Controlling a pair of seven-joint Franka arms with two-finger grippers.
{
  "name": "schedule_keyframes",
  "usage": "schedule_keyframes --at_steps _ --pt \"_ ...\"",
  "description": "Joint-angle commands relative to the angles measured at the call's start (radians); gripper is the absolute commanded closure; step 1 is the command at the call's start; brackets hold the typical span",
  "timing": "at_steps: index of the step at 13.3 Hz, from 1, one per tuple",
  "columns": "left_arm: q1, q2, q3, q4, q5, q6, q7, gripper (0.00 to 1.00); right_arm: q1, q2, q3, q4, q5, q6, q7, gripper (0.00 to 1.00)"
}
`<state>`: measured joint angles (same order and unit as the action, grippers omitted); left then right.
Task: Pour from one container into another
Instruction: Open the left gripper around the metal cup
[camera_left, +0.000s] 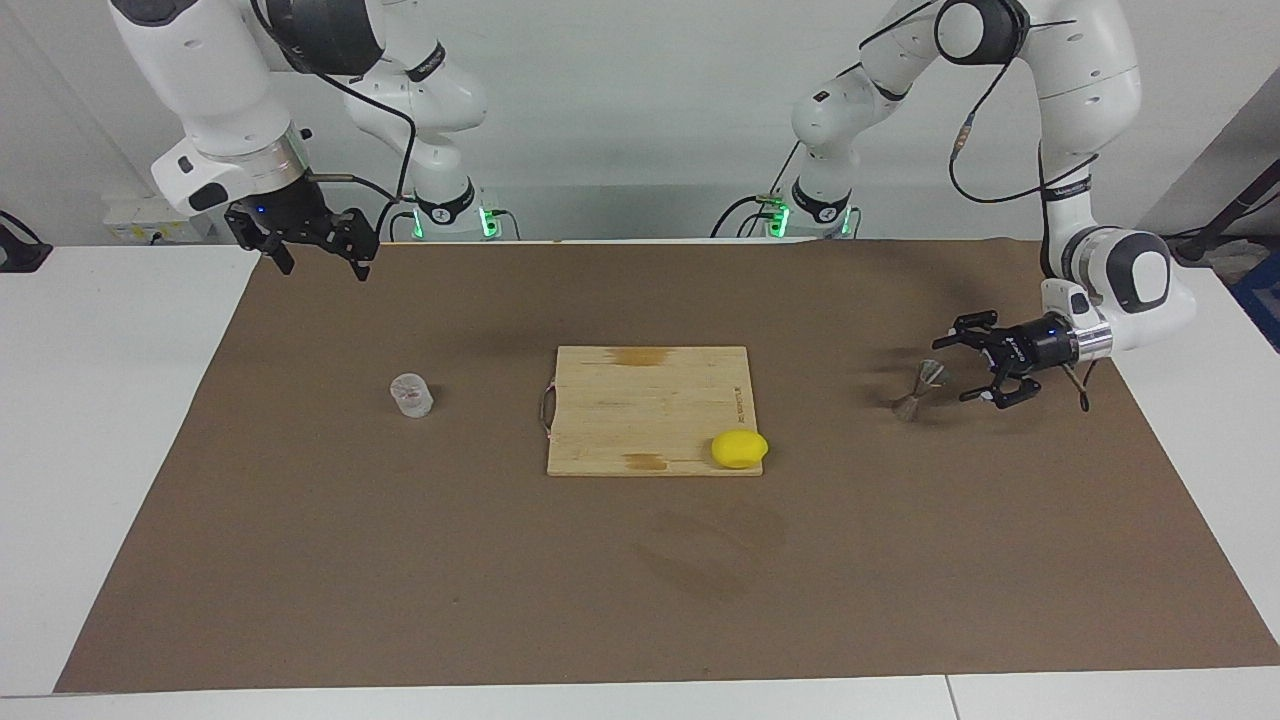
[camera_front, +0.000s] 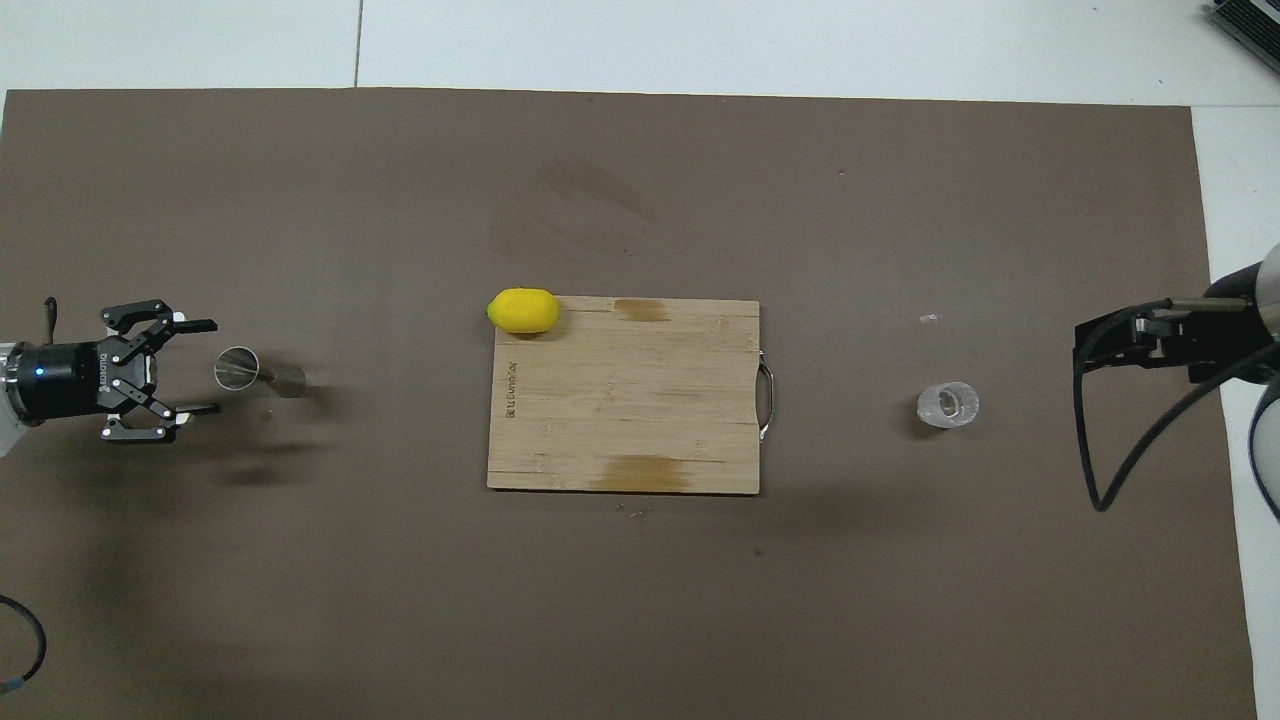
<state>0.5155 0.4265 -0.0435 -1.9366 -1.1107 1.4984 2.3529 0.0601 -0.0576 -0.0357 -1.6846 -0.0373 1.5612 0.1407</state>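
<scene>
Hourglass metal jigger (camera_left: 919, 388) – left gripper (camera_left: 962, 367) beside it, right gripper (camera_left: 318, 256) aloft – both fingers spread, empty

Clearly a robotics lab, not a home kitchen. Two white robot arms (camera_left: 1080, 120) mounted at the edge of a white table (camera_left: 110, 420), with black cables (camera_left: 1000, 150) hanging and green lights at the bases. Plain brown mat (camera_left: 400, 560) spread as work surface, bare pale wall (camera_left: 640, 110), only a few kitchen props such as a wooden cutting board (camera_left: 640, 400).
</scene>
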Motion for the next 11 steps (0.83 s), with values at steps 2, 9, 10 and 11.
schedule_keyframes --at_steps 2,9,10,11 --pt "0.023 0.026 -0.004 -0.005 0.005 0.002 0.074 0.00 -0.008 -0.028 0.003 -0.027 0.020 -0.010 0.000 0.00" --pt "0.026 0.020 -0.006 -0.048 0.000 -0.004 0.085 0.00 -0.008 -0.030 0.003 -0.032 0.020 -0.010 0.000 0.00" --pt "0.021 0.020 -0.006 -0.047 -0.003 -0.012 0.085 0.00 -0.008 -0.030 0.003 -0.032 0.020 -0.010 0.000 0.00" --pt "0.018 0.020 -0.006 -0.047 -0.004 -0.015 0.086 0.00 -0.008 -0.030 0.002 -0.032 0.020 -0.010 0.000 0.00"
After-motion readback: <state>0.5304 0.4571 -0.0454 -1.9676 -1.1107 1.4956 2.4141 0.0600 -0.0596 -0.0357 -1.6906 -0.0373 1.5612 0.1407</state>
